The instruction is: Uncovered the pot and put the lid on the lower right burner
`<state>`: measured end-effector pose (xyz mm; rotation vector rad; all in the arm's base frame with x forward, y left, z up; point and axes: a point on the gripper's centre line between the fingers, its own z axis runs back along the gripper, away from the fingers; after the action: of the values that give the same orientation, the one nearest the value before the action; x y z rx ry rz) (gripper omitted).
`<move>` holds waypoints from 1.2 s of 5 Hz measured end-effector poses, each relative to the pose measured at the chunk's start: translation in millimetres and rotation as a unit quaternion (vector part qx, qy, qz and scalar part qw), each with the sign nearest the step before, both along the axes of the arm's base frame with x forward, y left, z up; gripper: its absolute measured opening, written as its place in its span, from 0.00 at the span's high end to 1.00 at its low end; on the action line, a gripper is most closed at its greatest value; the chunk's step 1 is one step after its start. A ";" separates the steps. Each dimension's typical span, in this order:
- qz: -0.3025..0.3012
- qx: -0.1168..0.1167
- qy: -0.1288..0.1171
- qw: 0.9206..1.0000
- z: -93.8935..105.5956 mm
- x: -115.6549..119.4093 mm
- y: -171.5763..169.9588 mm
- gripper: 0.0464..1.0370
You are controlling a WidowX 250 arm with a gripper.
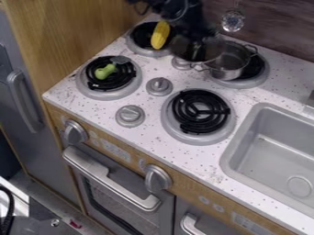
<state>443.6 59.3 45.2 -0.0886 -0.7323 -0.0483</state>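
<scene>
Corn (160, 35) on upper left burner (134, 46); small toy (105, 71) on lower left burner (87, 88). Pot (226, 72) on upper right burner (250, 81), lid (195, 49) overlapping its left side in view. Lower right burner (199, 138) at frame center, before pot. Sink (229, 158) at right edge, oven (126, 195) lower left, below burners.
</scene>
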 end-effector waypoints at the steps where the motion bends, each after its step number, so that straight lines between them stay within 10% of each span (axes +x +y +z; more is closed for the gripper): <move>1: -0.016 0.012 0.032 0.999 -12.6 -27.5 0.4 0.78; 2: -0.033 0.011 0.080 0.996 -39.6 -60.3 -8.9 0.78; 6: -0.086 0.015 0.119 0.989 -77.2 -71.4 -62.1 0.78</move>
<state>372.2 -2.7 -31.9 -0.1256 -0.4828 -0.2105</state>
